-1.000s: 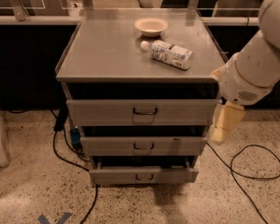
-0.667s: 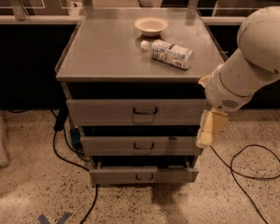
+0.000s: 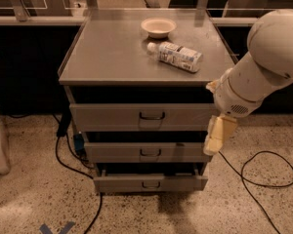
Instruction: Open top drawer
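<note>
The top drawer (image 3: 112,118) is the widest grey front of the cabinet, just under the tabletop, with a small dark wire handle (image 3: 152,116) at its centre. A dark gap shows above its front. My gripper (image 3: 219,134) is a pale cream piece hanging down from the big white arm (image 3: 263,67). It hangs in front of the drawer's right end, right of the handle and a little lower, reaching down to the middle drawer (image 3: 117,152). It touches nothing that I can see.
A bottom drawer (image 3: 122,183) sits below the middle one. On the cabinet top (image 3: 107,52) lie a plastic bottle (image 3: 178,56) on its side and a small bowl (image 3: 158,27). Black cables (image 3: 263,174) lie on the floor to the right and left. A counter runs behind.
The arm has swung left, from beside the cabinet's right edge to in front of the drawers' right ends. The gripper now hangs closer to the drawer fronts. The drawers have not moved.
</note>
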